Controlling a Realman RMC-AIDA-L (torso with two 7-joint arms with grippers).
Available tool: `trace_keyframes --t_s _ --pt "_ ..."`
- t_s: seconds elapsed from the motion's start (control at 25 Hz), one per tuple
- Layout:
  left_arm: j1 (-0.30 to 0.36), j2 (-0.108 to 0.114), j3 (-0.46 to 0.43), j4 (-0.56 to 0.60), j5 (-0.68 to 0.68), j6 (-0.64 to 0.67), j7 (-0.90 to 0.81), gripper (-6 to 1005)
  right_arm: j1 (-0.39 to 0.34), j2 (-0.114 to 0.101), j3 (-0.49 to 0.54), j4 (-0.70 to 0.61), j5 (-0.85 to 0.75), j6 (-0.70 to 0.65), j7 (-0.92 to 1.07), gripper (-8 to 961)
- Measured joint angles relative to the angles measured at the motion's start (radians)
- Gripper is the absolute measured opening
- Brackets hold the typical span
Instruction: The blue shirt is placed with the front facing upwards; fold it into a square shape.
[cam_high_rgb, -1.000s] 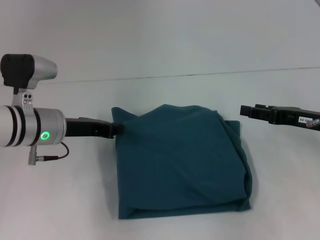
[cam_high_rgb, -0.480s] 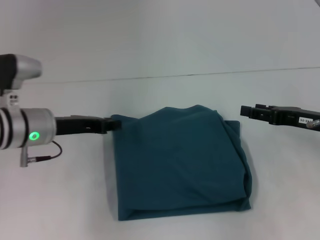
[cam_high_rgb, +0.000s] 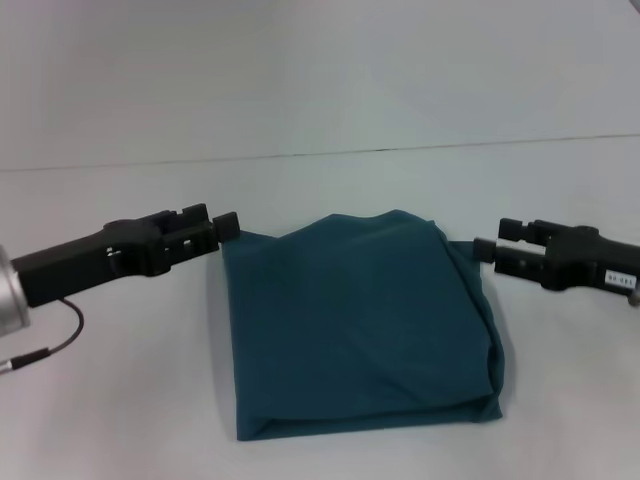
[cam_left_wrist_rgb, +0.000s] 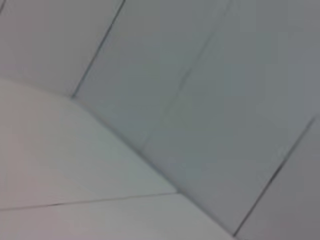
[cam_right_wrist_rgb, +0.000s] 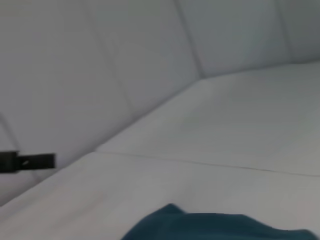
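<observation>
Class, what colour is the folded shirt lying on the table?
The blue shirt is a plain dark teal-blue, with no lettering showing; the head view shows it best.

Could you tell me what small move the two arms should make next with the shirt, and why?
Probably draw both arms back and stop. The shirt already lies folded into a rough square on the table, and the left gripper and right gripper sit beside its far corners holding nothing.

The left arm reaches in from the left, its forearm slanting up toward the middle, and the left gripper (cam_high_rgb: 224, 224) has its two fingers set apart with nothing between them. The right arm comes in level from the right; the right gripper (cam_high_rgb: 487, 248) also stands spread and empty.
</observation>
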Motion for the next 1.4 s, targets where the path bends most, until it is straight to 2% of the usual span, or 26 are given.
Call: trace_keyframes --t_s 0.08,0.2,0.28,0.72,1.4 --pt "0.015 0.000 -0.014 -0.019 -0.020 0.041 0.033 646 -0.015 0.000 0.001 0.003 0.005 -0.050 -0.056 695" --pt "0.022 0.000 -0.036 -0.051 -0.026 0.097 0.079 787 -0.029 -0.002 0.001 0.005 -0.007 -0.117 -0.129 783" --pt "0.022 -0.001 -0.040 -0.066 -0.027 0.119 0.103 801 -0.038 -0.004 0.001 0.005 -0.020 -0.144 -0.159 841" --pt "-0.031 0.001 0.028 -0.169 -0.022 0.071 0.223 868 -0.063 -0.031 0.006 -0.006 -0.029 -0.164 -0.175 947" --pt "-0.051 0.003 0.089 -0.183 -0.007 0.079 0.244 873 -0.044 -0.042 -0.002 -0.006 -0.056 -0.190 -0.171 941"
